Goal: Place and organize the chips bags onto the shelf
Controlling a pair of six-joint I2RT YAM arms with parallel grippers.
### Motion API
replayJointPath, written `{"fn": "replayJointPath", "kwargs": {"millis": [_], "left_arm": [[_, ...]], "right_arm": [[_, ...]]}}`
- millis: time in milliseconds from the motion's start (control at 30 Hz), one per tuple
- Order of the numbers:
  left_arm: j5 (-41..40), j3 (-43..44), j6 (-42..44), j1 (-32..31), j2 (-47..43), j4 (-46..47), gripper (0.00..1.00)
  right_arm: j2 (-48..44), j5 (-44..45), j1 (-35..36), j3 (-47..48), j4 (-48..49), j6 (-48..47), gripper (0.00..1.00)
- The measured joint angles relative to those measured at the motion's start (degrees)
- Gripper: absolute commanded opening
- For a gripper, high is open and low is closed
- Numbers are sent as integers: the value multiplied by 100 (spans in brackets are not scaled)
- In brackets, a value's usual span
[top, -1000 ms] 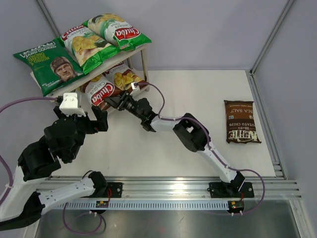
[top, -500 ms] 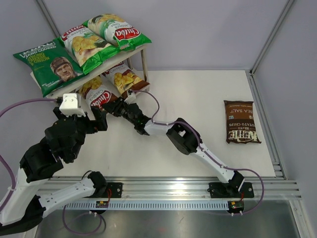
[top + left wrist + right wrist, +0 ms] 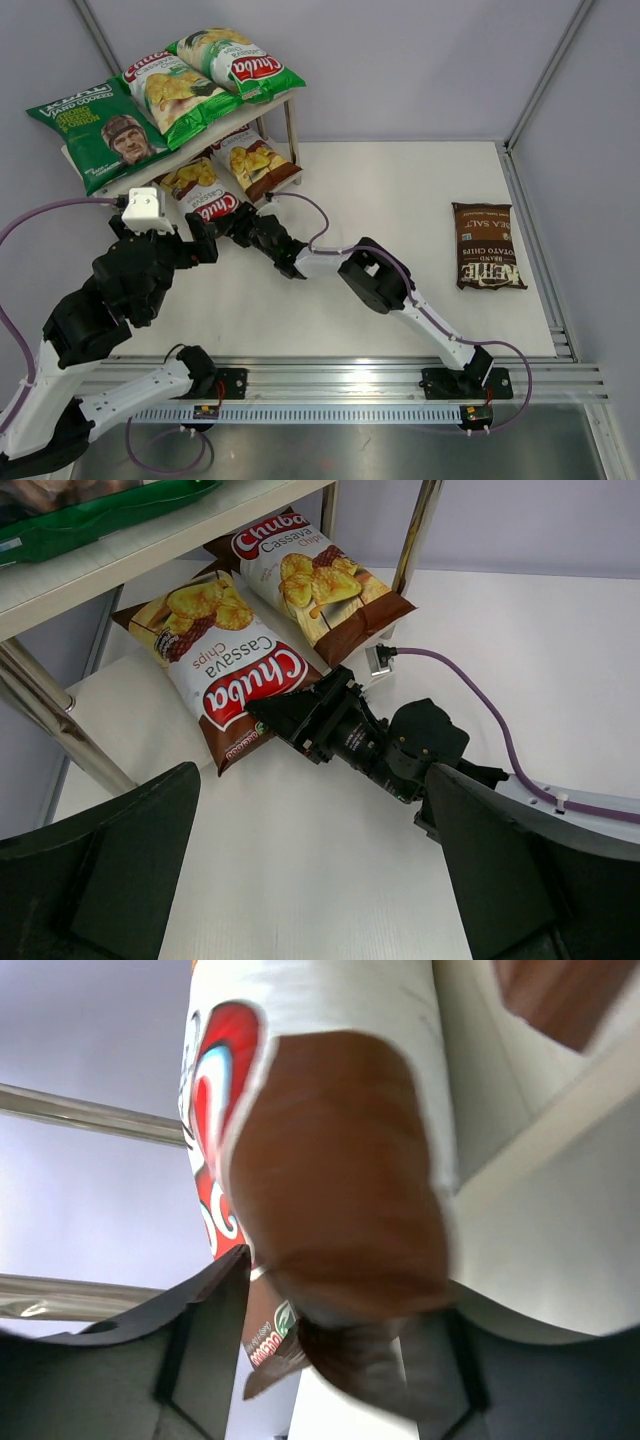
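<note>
The shelf (image 3: pixel 292 120) stands at the back left. Its top board carries a dark green chips bag (image 3: pixel 100 135) and two green-white Chuba bags (image 3: pixel 170 90) (image 3: pixel 235 60). Two brown Chuba bags lie on the lower board (image 3: pixel 110 715): one at the front (image 3: pixel 200 190) (image 3: pixel 225 670), one behind it (image 3: pixel 255 160) (image 3: pixel 320 580). My right gripper (image 3: pixel 237 222) (image 3: pixel 278 710) (image 3: pixel 345 1305) is at the front bag's (image 3: pixel 330 1160) bottom end, jaws spread around the seam. My left gripper (image 3: pixel 197 245) (image 3: pixel 315 855) hangs wide open over the table, beside the right one. A dark brown Kettle bag (image 3: pixel 488 245) lies far right.
The shelf's metal legs (image 3: pixel 418 520) (image 3: pixel 50 730) stand close on either side of the brown bags. A purple cable (image 3: pixel 480 690) trails from the right wrist across the white table (image 3: pixel 380 190). Grey walls enclose the back and sides.
The right gripper moved down at the front brown bag's bottom end, and its jaws have widened. The left arm shifted only slightly.
</note>
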Motion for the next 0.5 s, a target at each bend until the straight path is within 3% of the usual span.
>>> {"fn": "replayJointPath", "kwargs": {"millis": [233, 500], "left_arm": [[20, -22, 11, 57, 0, 35, 99], [59, -94, 15, 101, 0, 55, 99]], "right_arm": [[-339, 66, 0, -627, -66, 125, 59], [-505, 87, 0, -935, 186, 310, 34]]}}
